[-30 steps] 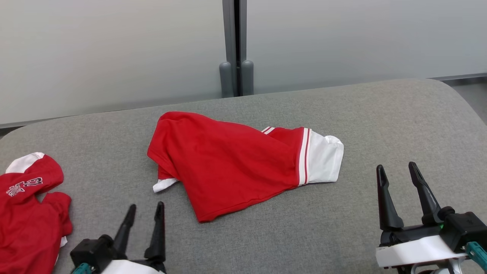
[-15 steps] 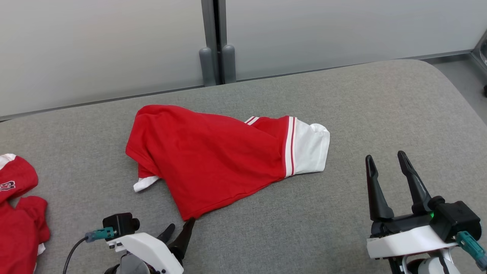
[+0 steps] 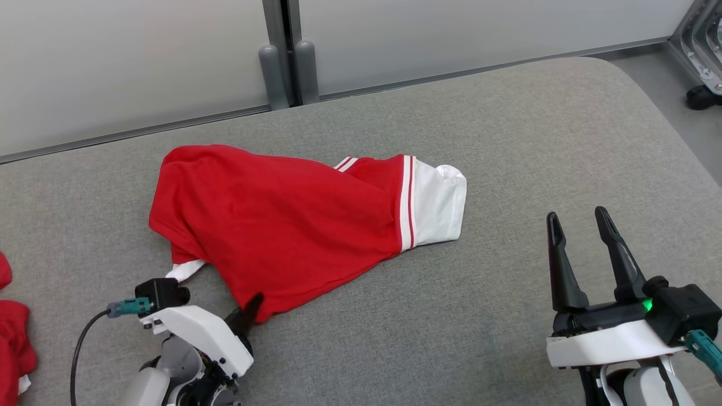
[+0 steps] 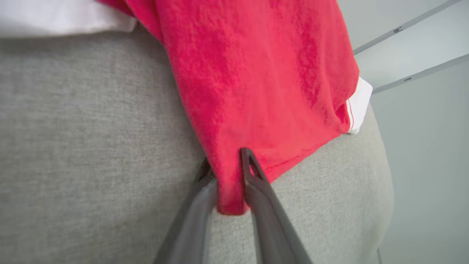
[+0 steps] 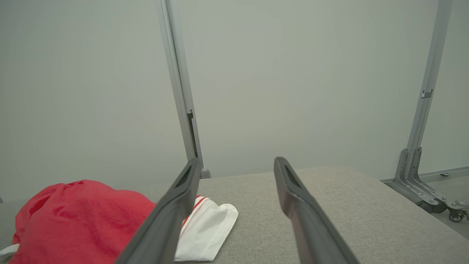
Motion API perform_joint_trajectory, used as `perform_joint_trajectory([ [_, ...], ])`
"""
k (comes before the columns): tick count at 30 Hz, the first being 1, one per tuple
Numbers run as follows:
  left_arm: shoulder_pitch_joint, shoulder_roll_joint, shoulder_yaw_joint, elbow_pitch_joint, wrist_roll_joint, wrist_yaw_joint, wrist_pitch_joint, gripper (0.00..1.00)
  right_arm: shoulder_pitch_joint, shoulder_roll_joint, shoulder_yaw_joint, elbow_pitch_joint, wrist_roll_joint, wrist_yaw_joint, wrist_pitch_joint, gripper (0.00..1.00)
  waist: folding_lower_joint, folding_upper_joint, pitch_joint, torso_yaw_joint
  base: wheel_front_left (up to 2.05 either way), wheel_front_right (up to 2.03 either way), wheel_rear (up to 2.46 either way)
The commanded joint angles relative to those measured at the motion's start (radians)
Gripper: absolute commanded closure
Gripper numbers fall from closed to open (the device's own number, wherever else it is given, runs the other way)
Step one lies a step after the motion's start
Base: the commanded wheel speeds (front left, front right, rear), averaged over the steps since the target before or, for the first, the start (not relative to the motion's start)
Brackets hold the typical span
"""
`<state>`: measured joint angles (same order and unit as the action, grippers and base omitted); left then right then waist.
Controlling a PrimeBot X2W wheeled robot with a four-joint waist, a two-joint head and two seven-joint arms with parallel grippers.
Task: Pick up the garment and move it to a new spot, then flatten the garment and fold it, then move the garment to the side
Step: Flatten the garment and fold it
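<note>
Centrally on the grey fabric-covered surface [image 3: 524, 135] lies the crumpled red jersey garment with a white, red-striped sleeve [image 3: 282, 225], its sleeve end pointing to the robot's right; the left gripper [image 4: 226, 165] is clenched on the garment's near red corner, cloth pinched between its two dark fingers; the right gripper [image 3: 575, 223] stands released, fingers spread, over bare surface well apart from the sleeve; another red cloth [image 3: 11, 332] sits at the far left edge
</note>
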<state>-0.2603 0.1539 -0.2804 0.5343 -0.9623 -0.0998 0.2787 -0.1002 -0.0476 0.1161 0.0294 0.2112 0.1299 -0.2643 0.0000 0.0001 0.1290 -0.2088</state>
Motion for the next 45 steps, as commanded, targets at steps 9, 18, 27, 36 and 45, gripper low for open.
perform_joint_trajectory([
  [9,-0.03,0.028,-0.024,-0.186,0.059,0.005,-0.041,1.0,0.002,-0.005,-0.012,-0.005,-0.011,0.002,0.0,0.0,0.0,-0.0001,-0.012,-0.027,0.0,0.0,0.0],
  [18,-0.236,-0.011,-0.085,-0.188,0.112,0.045,0.038,1.0,-0.037,-0.005,0.012,-0.02,0.006,0.002,0.0,0.0,0.0,-0.0001,0.056,-0.09,0.0,0.0,0.0],
  [27,-0.498,-0.063,-0.127,0.163,0.163,0.008,-0.027,0.0,-0.08,-0.005,0.038,-0.016,0.029,0.002,0.0,0.0,0.0,-0.0001,0.125,-0.125,0.0,0.0,0.0],
  [36,-0.564,-0.089,-0.226,0.289,0.195,-0.031,-0.194,0.0,-0.069,-0.005,0.013,-0.002,0.013,0.002,0.0,0.0,0.0,-0.0001,0.087,-0.027,0.0,0.0,0.0],
  [45,-0.411,-0.056,-0.292,0.185,0.223,-0.03,-0.293,0.0,-0.051,-0.005,0.006,-0.006,-0.005,0.002,0.0,0.0,0.0,-0.0001,0.042,0.029,0.0,0.0,0.0],
])
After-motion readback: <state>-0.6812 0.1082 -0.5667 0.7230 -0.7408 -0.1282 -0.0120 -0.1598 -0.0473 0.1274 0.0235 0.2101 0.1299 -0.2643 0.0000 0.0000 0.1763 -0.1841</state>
